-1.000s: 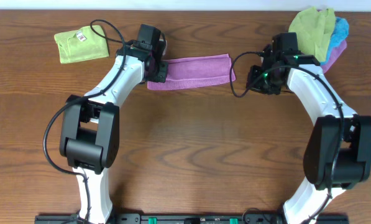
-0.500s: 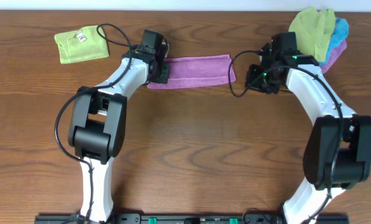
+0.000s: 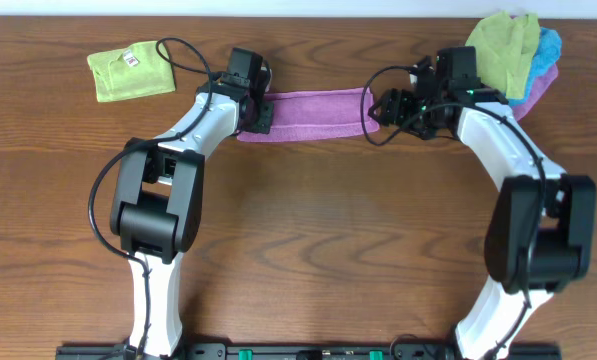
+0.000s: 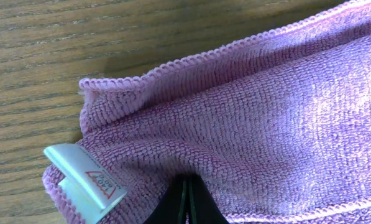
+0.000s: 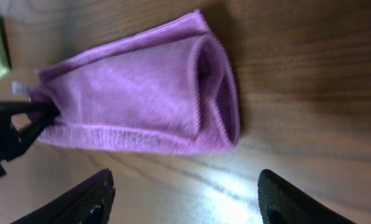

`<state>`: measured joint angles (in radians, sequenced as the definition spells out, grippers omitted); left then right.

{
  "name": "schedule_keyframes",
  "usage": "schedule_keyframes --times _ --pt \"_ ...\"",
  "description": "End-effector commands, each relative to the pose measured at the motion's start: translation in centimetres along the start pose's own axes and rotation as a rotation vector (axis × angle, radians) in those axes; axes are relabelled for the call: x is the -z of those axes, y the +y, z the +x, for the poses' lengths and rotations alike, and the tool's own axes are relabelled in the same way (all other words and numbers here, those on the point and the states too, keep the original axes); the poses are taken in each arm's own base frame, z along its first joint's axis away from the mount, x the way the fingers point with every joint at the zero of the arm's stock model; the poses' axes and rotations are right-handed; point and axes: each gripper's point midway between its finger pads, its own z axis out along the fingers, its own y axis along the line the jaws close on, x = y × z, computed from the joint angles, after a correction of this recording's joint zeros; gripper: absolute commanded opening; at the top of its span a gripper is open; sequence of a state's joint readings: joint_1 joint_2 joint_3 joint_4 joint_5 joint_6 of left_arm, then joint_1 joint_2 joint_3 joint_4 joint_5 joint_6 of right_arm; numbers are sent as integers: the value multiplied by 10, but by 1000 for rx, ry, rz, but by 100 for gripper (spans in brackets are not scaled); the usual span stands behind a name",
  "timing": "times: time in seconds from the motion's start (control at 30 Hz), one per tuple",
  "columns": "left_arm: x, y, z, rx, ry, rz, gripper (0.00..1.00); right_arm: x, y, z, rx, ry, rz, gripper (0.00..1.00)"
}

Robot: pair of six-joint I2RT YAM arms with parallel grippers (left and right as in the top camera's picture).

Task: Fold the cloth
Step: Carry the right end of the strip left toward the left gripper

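Two grippers bracket the cloth [image 3: 308,115], a folded strip lying left-to-right on the far side of the table [image 3: 308,250]. The left gripper [image 3: 255,112] pinches its left end. The right gripper [image 3: 383,104], jaws spread and empty, sits just beside the right end.

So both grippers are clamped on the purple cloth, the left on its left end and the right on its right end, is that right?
Not quite. The left gripper is shut on the left end of the cloth, but the right gripper is open at the right end: the right wrist view shows its fingers spread wide, gripping nothing.
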<state>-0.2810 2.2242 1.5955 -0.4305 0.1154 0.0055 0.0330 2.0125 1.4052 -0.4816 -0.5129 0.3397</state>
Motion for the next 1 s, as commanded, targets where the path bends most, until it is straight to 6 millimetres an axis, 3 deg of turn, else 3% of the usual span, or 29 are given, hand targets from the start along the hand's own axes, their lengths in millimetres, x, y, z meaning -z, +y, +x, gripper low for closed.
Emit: schedule_keyframes --times 0.0,0.3,0.43,0.73,0.83,0.97 --pt "-16 2 13 -16 47 -9 5 -15 0 4 -75 48 -102 76" --pt "-16 2 13 -16 49 -8 6 -48 -11 -9 -147 7 -152 78" --pt "-16 2 15 -16 55 -8 6 -62 -19 -5 -180 17 -150 79" --pt "-16 -1 15 -16 57 7 6 -100 -6 14 -186 57 -168 77" --pt "-16 -1 15 -16 57 6 6 -105 -2 19 -175 68 -166 70" --pt "-16 -1 15 -16 57 6 6 -105 -1 18 -170 61 -164 40"
